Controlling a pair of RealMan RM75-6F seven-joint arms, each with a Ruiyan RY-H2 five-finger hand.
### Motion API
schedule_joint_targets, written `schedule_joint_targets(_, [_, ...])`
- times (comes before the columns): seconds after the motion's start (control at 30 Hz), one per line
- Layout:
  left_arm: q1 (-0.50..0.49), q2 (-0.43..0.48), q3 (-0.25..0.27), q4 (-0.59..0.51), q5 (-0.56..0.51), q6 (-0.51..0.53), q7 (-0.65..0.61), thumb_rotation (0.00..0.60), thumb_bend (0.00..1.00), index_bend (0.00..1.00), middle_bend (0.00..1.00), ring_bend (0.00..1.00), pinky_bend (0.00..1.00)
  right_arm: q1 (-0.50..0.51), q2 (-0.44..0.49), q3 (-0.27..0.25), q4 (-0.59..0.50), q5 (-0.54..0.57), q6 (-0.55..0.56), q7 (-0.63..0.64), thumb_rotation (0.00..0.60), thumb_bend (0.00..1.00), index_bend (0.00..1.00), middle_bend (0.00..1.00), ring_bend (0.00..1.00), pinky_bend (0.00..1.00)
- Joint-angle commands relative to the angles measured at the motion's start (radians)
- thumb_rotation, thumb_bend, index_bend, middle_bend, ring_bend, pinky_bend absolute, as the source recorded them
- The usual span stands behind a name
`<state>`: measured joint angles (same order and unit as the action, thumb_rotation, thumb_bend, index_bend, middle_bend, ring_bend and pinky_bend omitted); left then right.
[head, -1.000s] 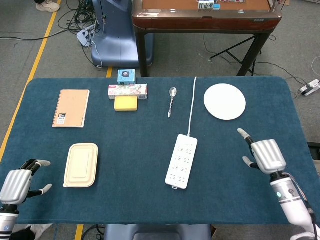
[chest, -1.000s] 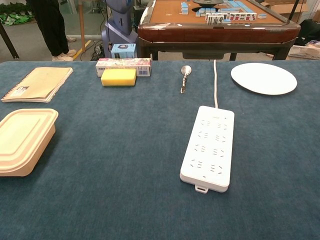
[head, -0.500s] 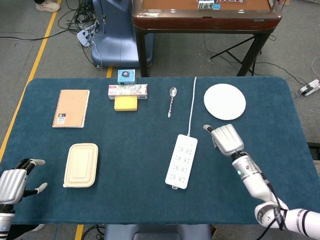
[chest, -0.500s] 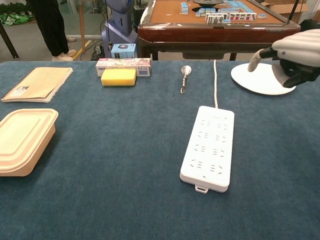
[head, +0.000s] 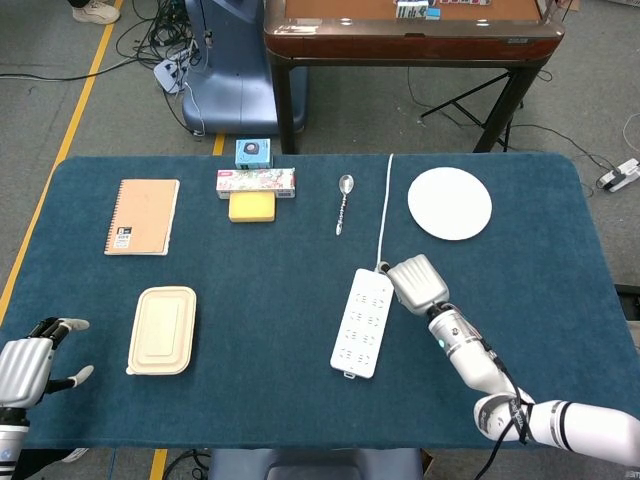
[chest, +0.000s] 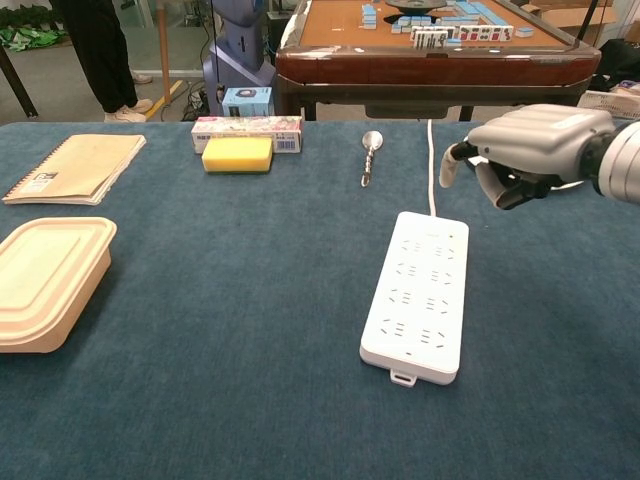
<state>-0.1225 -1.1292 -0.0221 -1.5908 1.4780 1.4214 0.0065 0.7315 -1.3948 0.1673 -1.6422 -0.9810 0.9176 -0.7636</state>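
My right hand hovers just above the table by the far right corner of the white power strip. Its fingers are curled nearly shut, and it holds nothing. The strip's white cable runs away from it to the table's far edge. My left hand sits at the near left corner, fingers spread and empty, nearest the beige lunch box. The chest view does not show it.
A spoon and a white plate lie at the back. Further left are a yellow sponge, a flowered carton, a small blue box and a spiral notebook. A mahjong table stands behind.
My right hand has swept from the near right edge leftward and forward to the power strip's far corner. The left hand has barely moved.
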Motion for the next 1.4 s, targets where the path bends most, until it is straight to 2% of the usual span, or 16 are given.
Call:
schedule_joint_targets(0.03, [0.000,0.000,-0.001,0.000,-0.003,-0.001,0.005,0.600,0.13,0.39,0.36,0.26,0.55,0.013,-0.013,-0.012,0.012,0.017,-0.003,-0.007,0.600,0.91,0.28,1.00,1.00,1.00])
schedule_joint_targets(0.7, [0.000,-0.002,-0.004,0.001,-0.019,-0.013,0.022,0.600,0.13,0.40,0.36,0.26,0.55,0.076,-0.072,-0.069,0.055,0.088,-0.005,-0.019,0.600,0.92,0.31,1.00,1.00,1.00])
schedule_joint_targets(1.4, [0.001,0.001,-0.004,0.000,-0.018,-0.013,0.014,0.600,0.13,0.40,0.36,0.26,0.55,0.110,-0.087,-0.108,0.065,0.143,0.008,-0.028,0.600,0.92,0.31,1.00,1.00,1.00])
